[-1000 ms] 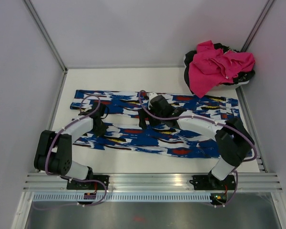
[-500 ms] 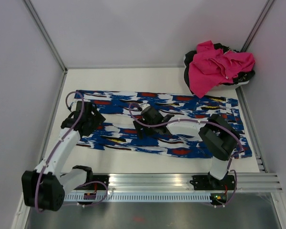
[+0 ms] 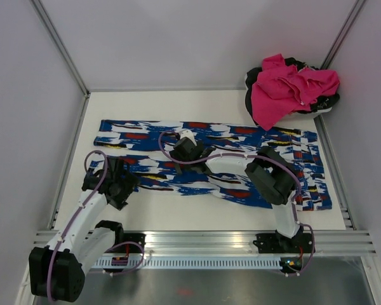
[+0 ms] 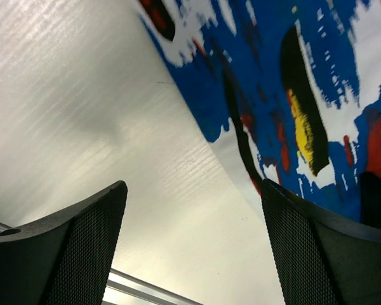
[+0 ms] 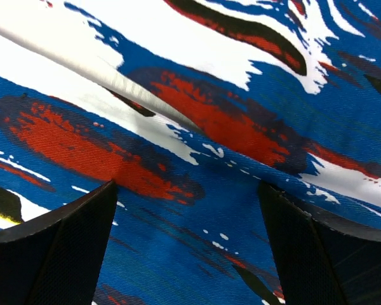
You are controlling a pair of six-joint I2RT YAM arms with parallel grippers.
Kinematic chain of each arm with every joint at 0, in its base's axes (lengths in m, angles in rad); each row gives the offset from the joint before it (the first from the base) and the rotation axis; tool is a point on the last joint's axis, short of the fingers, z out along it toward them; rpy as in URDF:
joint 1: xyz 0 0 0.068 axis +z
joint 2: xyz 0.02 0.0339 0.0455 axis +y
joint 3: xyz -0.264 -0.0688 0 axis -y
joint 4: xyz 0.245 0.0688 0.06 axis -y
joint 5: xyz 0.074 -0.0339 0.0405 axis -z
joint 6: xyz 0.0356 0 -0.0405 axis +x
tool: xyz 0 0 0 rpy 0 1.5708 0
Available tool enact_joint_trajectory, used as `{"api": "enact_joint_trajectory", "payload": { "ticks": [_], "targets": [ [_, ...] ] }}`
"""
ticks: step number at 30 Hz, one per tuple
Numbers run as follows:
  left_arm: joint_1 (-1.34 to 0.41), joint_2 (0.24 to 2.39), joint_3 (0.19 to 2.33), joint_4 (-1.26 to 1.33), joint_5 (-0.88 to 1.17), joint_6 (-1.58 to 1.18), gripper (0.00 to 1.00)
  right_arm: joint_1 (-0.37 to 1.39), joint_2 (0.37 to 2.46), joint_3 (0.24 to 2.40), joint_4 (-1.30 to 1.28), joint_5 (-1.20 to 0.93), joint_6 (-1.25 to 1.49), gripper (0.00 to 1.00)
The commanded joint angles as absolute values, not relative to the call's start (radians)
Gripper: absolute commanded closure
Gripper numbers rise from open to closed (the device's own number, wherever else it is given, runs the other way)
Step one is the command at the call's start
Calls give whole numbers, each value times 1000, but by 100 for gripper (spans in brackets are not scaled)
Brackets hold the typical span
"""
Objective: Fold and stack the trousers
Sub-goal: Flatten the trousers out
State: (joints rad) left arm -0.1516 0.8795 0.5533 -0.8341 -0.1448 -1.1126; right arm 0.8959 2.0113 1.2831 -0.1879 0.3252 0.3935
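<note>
Where the top view looks down, the royal blue soft-fabric trousers [image 3: 241,136], blotched white, red, black and yellow, lie spread lengthwise on the white table [image 3: 178,105]. My left gripper [image 3: 117,184] is at the near leg's end and my right gripper [image 3: 181,149] is mid-leg.

Left wrist view: left gripper [image 4: 193,190] jaws apart, empty, over bare table beside the fabric edge.

Right wrist view: right gripper [image 5: 187,190] jaws apart, holding nothing, above a crease.

Judged step: first fold, not yet made. The next move requires my left gripper to pinch fabric.

— What surrounds the table [image 3: 178,105]?
— Plain pale walls [image 3: 197,38] on three sides, metal posts [image 3: 60,47] in the far corners
— And the near edge?
— An aluminium rail [image 3: 203,240]; soft, even light on the white top
</note>
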Motion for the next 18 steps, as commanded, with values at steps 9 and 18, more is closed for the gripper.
{"api": "enact_joint_trajectory", "payload": {
  "ticks": [9,18],
  "targets": [
    [-146,1032,551,-651,-161,-1175,17,890,2048,1263,-160,210,452,2],
    [-146,1146,476,-506,-149,-1184,51,887,1904,1192,-183,222,471,2]
  ]
}}
